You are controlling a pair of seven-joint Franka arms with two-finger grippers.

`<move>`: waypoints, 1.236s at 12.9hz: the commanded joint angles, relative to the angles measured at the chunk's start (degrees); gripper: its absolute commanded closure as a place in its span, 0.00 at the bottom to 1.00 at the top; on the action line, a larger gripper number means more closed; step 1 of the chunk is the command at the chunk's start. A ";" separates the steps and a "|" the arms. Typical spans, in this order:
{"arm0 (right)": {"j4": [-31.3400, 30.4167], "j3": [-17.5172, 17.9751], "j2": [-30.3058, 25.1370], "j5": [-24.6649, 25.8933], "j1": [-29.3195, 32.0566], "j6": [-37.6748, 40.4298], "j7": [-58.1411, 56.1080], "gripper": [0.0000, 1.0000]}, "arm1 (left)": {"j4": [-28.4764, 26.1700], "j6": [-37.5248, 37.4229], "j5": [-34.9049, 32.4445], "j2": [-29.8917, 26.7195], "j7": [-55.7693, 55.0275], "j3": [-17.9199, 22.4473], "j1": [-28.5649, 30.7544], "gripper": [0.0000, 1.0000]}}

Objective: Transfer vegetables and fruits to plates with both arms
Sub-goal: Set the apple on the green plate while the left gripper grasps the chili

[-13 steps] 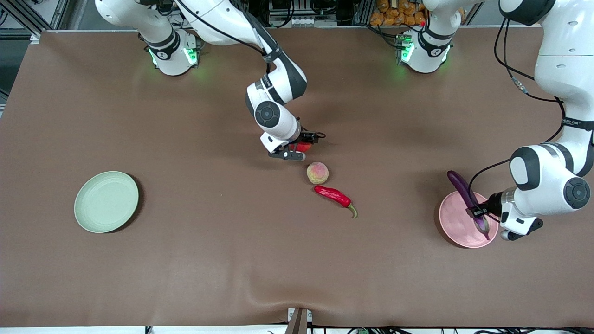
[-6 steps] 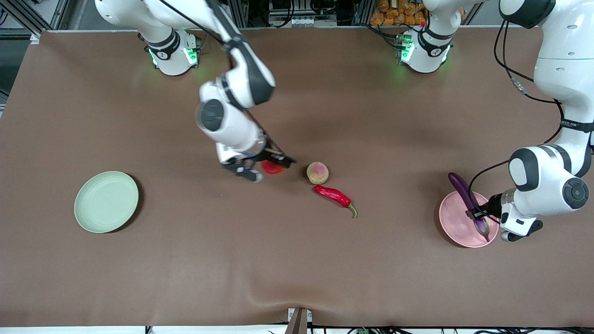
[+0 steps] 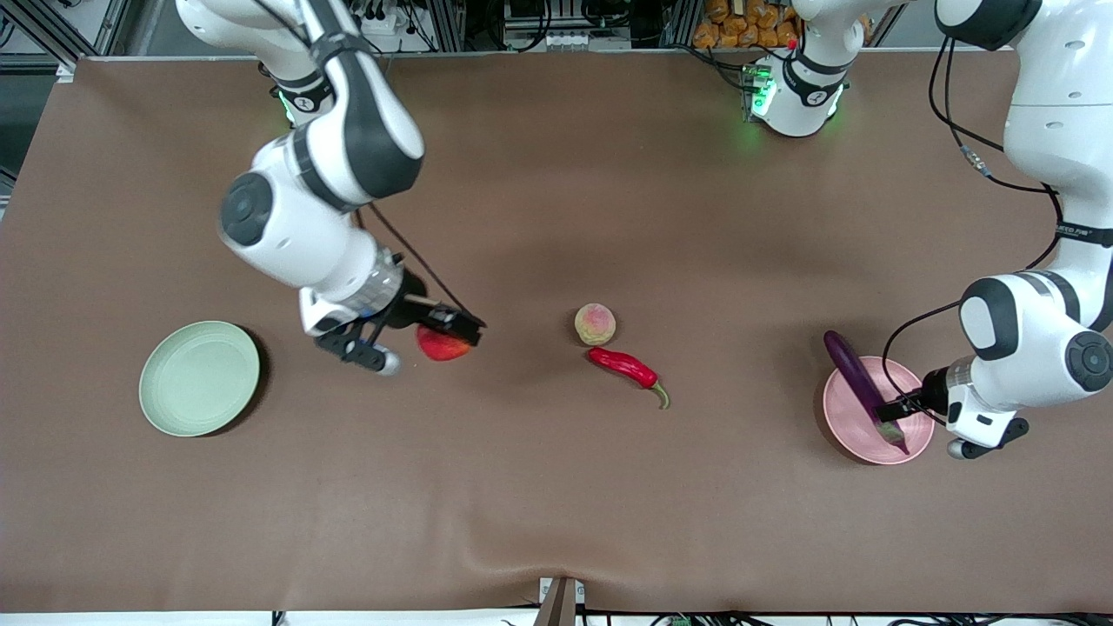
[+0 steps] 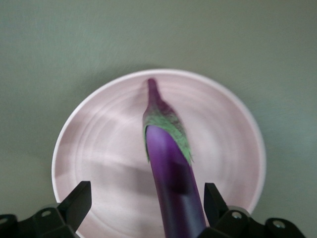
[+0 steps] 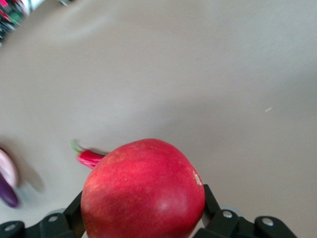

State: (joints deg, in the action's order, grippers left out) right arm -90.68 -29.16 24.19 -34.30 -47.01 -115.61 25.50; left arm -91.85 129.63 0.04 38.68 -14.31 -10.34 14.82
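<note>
Front view: your right tool [image 3: 416, 341] clamps the red fruit [image 3: 442, 345], carrying it toward the green plate [image 3: 199, 377].
Left tool [image 3: 923, 425]: fingers apart, eggplant [image 3: 856, 380] let go onto the pink plate [image 3: 848, 419].

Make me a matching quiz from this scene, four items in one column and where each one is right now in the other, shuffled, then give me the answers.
1. eggplant
2. red fruit
3. peach
4. green plate

A. bare, at the right arm's end of the table
B. on the table beside the chili pepper
C. lying across the pink plate
D. held in the right pincer

Pairs: 1-C, 2-D, 3-B, 4-A
</note>
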 commanded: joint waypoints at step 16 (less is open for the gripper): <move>-1.78 0.68 18.52 6.53 44.72 -0.13 -71.28 1.00 | 4.32 9.48 3.66 4.73 -84.80 -3.19 -30.99 0.00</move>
State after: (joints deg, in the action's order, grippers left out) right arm -94.14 -29.59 41.36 -27.99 -3.98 -114.86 -43.17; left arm -87.44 136.42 3.01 42.68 -93.01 -14.51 -15.13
